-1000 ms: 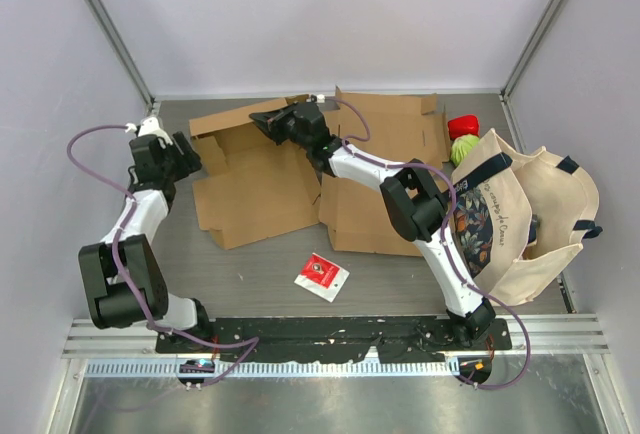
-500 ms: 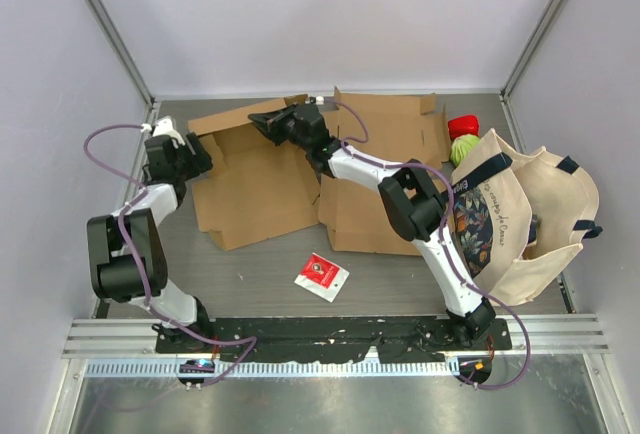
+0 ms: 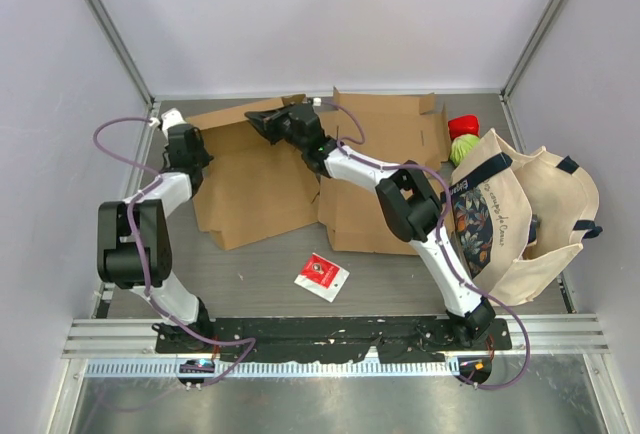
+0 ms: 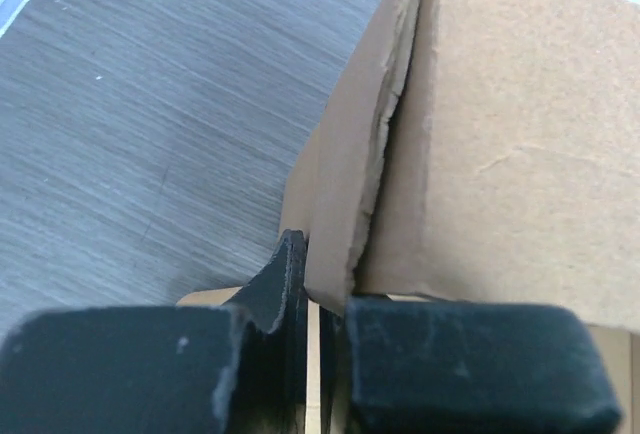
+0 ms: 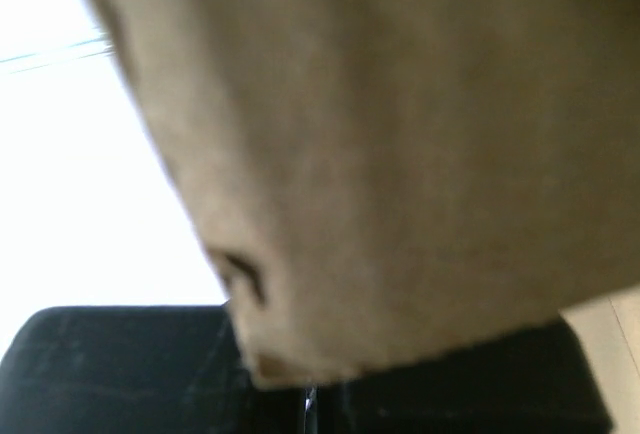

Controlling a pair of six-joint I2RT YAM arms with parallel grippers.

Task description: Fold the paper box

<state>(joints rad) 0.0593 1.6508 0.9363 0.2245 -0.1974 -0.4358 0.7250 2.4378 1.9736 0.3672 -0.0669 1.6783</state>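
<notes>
The paper box (image 3: 255,189) is flattened brown cardboard lying at the back left of the table. My left gripper (image 3: 193,156) is at its left edge. In the left wrist view a raised cardboard flap (image 4: 500,154) runs down into the narrow slit between the two black pads, and the left gripper (image 4: 320,304) is shut on it. My right gripper (image 3: 262,120) reaches across to the box's back edge. In the right wrist view blurred cardboard (image 5: 400,154) fills the frame and dips into the right gripper (image 5: 310,386), which is shut on that flap.
A second flat cardboard sheet (image 3: 385,189) lies just right of the box. A cream tote bag (image 3: 520,214) stands at the right, with a red-capped item (image 3: 462,126) behind it. A small red-and-white packet (image 3: 321,276) lies in front, and enclosure walls ring the table.
My left arm swung in from the left to the box's left edge, and its jaws closed on the flap there. The right arm kept its hold on the back edge.
</notes>
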